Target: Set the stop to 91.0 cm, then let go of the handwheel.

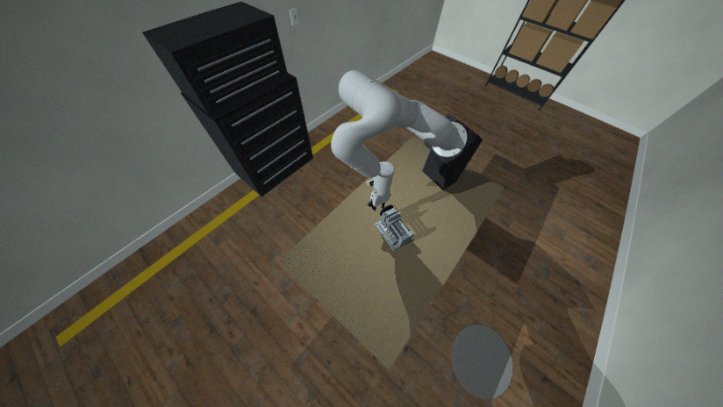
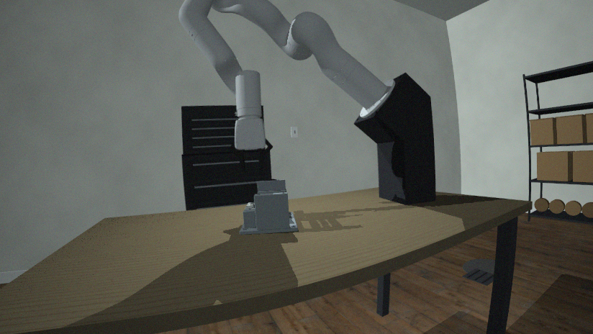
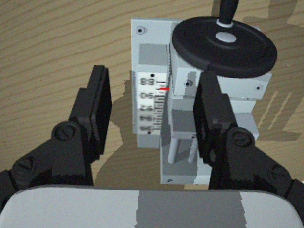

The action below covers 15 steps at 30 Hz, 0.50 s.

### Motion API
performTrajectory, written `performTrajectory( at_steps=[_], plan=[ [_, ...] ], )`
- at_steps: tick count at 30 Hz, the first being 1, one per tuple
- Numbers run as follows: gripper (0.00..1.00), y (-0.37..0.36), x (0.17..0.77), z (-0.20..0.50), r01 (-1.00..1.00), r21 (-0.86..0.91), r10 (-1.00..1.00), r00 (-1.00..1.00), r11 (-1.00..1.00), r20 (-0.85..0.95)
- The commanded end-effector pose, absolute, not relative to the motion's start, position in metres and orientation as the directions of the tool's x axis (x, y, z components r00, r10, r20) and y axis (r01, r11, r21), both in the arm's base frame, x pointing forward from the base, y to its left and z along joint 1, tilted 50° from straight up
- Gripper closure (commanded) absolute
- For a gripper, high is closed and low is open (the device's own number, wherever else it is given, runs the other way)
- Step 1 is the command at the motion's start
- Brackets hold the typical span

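The grey stop device (image 1: 399, 236) (image 2: 271, 211) stands on the table. Its black handwheel (image 3: 197, 54) (image 1: 386, 209) has a hub and an upright black handle (image 3: 228, 11) at the top edge of the wrist view. The white scale (image 3: 144, 109) carries upside-down numbers. The red pointer (image 3: 164, 89) lies between its top two numbers, seemingly 88 and 90; the exact reading is too blurred to tell. My gripper (image 3: 153, 87) (image 1: 377, 206) is open and holds nothing. It hangs above the device; in the wrist view its right fingertip overlaps the handwheel's near rim, and its left finger is over bare table.
The wooden table (image 1: 333, 282) (image 2: 352, 248) carries the device and the black arm pedestal (image 2: 408, 145) (image 1: 442, 169). A black drawer cabinet (image 1: 242, 101) stands by the wall behind the arm. A shelf with boxes (image 1: 530, 42) stands far back.
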State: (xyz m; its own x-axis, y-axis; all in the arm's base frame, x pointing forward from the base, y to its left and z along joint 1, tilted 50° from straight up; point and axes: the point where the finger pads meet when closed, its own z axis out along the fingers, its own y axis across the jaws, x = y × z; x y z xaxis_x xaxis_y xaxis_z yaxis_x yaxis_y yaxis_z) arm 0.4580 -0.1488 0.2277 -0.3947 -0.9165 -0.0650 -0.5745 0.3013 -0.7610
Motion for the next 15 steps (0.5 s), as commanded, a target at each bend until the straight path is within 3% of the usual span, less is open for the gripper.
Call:
performTrajectory(
  at_steps=[1, 15],
  plan=[
    [0.43, -0.1488, 0.4579, 0.2279, -0.574, -0.761, -0.917, -0.395, 0.301, -0.065],
    [0.43, -0.1492, 0.4546, 0.2243, -0.574, -0.761, -0.917, -0.395, 0.301, -0.065]
  ],
)
